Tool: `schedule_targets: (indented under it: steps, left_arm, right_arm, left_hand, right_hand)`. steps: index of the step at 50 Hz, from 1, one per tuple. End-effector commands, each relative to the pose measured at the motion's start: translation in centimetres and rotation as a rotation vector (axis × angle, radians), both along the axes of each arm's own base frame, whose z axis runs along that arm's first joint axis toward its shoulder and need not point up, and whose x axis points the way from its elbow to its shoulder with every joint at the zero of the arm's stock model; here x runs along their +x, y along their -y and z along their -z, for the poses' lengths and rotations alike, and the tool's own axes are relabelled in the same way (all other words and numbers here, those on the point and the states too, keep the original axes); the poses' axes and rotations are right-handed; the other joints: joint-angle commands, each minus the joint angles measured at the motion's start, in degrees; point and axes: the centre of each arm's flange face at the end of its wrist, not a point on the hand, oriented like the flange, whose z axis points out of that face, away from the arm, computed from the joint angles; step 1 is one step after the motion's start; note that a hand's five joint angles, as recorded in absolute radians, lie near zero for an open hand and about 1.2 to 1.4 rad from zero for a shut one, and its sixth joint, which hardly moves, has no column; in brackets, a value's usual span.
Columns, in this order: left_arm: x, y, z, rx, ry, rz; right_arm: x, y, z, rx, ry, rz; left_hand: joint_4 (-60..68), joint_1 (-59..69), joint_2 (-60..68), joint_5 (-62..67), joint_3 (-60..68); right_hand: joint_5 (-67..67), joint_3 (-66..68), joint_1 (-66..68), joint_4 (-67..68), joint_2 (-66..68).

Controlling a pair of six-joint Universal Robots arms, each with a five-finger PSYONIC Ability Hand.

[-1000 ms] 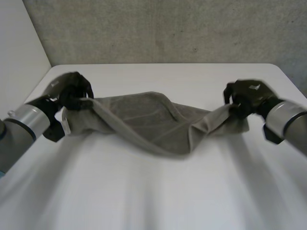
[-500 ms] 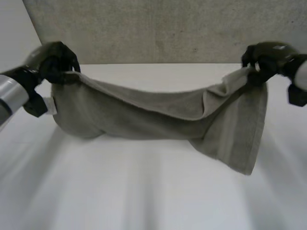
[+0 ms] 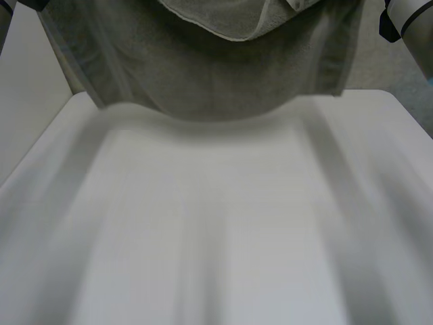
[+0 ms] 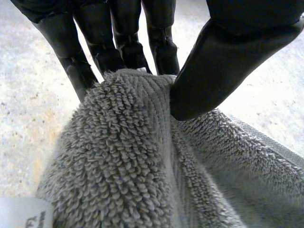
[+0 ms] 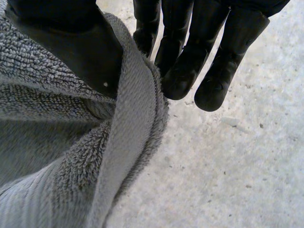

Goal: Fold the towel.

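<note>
Above white table (image 3: 203,237), one grey towel (image 3: 203,74) hangs; left robot hand (image 4: 228,57) and right robot hand (image 5: 71,47) each pinch its edge.

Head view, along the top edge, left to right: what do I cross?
left arm -> towel, hanging spread between the arms -> right arm
</note>
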Motion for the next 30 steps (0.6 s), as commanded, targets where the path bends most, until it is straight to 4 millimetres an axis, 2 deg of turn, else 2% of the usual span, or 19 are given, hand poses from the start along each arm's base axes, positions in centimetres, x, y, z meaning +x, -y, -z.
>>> schedule_targets:
  steps: [1,3,4,5,6,8,9,11,12,13,14,15,16,19,23,25,28,30]
  left_arm:
    - [-0.5,0.4,5.5,0.158,0.036,0.014]
    - [-0.4,0.2,9.8,0.288,0.059,0.013]
    - [-0.4,0.2,9.9,0.288,0.059,0.013]
    - [-0.2,-0.1,12.2,0.358,0.069,0.012]
    - [-0.2,-0.1,12.2,0.358,0.07,0.012]
    - [0.1,-1.1,16.6,0.489,0.09,0.009]
    - [0.1,-1.1,16.7,0.49,0.09,0.009]
    - [0.6,-2.5,20.1,0.597,0.103,0.004]
    - [0.6,-2.5,20.1,0.598,0.104,0.004]
    - [0.8,-3.2,21.4,0.642,0.109,0.001]
    - [0.8,-3.2,21.4,0.642,0.109,0.001]
    - [1.0,-3.9,22.7,0.684,0.114,0.0]
    - [1.2,-4.6,23.5,0.716,0.118,-0.001]
    - [1.3,-5.7,24.6,0.757,0.127,0.01]
    - [1.2,-6.6,25.3,0.776,0.136,0.038]
    - [1.1,-7.0,25.6,0.782,0.14,0.047]
    - [0.9,-7.3,25.8,0.776,0.143,0.057]
    - [0.7,-7.5,25.9,0.77,0.144,0.063]
  right_arm:
    - [0.1,0.2,5.4,0.231,-0.101,-0.011]
    - [0.2,-0.1,9.3,0.351,-0.213,-0.045]
    - [0.2,-0.1,9.3,0.351,-0.214,-0.045]
    - [0.3,-0.6,11.4,0.413,-0.279,-0.083]
    - [0.3,-0.6,11.4,0.414,-0.28,-0.084]
    - [0.2,-1.8,15.5,0.521,-0.398,-0.154]
    - [0.2,-1.8,15.5,0.522,-0.398,-0.155]
    - [-0.6,-2.6,18.9,0.609,-0.474,-0.188]
    - [-0.7,-2.7,18.9,0.609,-0.474,-0.188]
    - [-1.3,-2.9,20.2,0.651,-0.493,-0.192]
    - [-2.0,-3.1,21.2,0.68,-0.508,-0.186]
    - [-2.0,-3.1,21.2,0.681,-0.508,-0.186]
    - [-2.6,-3.1,22.0,0.705,-0.511,-0.179]
    - [-3.7,-3.0,23.1,0.736,-0.501,-0.159]
    - [-4.5,-2.7,23.4,0.734,-0.489,-0.137]
    - [-5.1,-2.5,23.4,0.713,-0.479,-0.113]
    - [-5.2,-2.6,23.4,0.701,-0.474,-0.105]
    - [-5.2,-3.2,23.6,0.688,-0.462,-0.103]
  left_hand:
    - [1.88,8.24,7.23,9.28,3.75]
    - [1.88,8.24,7.23,9.28,3.75]
    - [1.88,8.24,7.23,9.28,3.75]
    - [1.88,8.24,7.23,9.28,3.75]
    - [1.88,8.24,7.23,9.28,3.75]
    - [1.88,8.24,7.23,9.28,3.75]
    - [1.88,8.24,7.23,9.28,3.75]
    - [1.88,8.24,7.23,9.28,3.75]
    - [1.88,8.24,7.23,9.28,3.75]
    - [1.88,8.24,7.23,9.28,3.75]
    - [1.88,8.24,7.23,9.28,3.75]
    - [1.88,8.24,7.23,9.28,3.75]
    - [1.88,8.24,7.23,9.28,3.75]
    - [1.88,8.24,7.23,9.28,3.75]
    - [1.88,8.24,7.23,9.28,3.75]
    - [1.88,8.24,7.23,9.28,3.75]
    - [1.88,8.24,7.23,9.28,3.75]
    - [1.88,8.24,7.23,9.28,3.75]
  right_hand:
    - [4.37,3.95,5.46,3.56,6.89]
    - [4.37,3.95,5.46,3.56,6.89]
    - [4.37,3.95,5.46,3.56,6.89]
    - [4.37,3.95,5.46,3.56,6.89]
    - [4.37,3.95,5.46,3.56,6.89]
    - [4.37,3.95,5.46,3.56,6.89]
    - [4.37,3.95,5.46,3.56,6.89]
    - [4.37,3.95,5.46,3.56,6.89]
    - [4.37,3.95,5.46,3.56,6.89]
    - [4.37,3.95,5.46,3.56,6.89]
    - [4.37,3.95,5.46,3.56,6.89]
    - [4.37,3.95,5.46,3.56,6.89]
    - [4.37,3.95,5.46,3.56,6.89]
    - [4.37,3.95,5.46,3.56,6.89]
    - [4.37,3.95,5.46,3.56,6.89]
    - [-7.12,-7.54,-6.04,-7.94,-4.6]
    - [-9.36,-9.78,-8.28,-10.18,-6.84]
    - [-26.58,-27.0,-25.49,-27.39,-24.06]
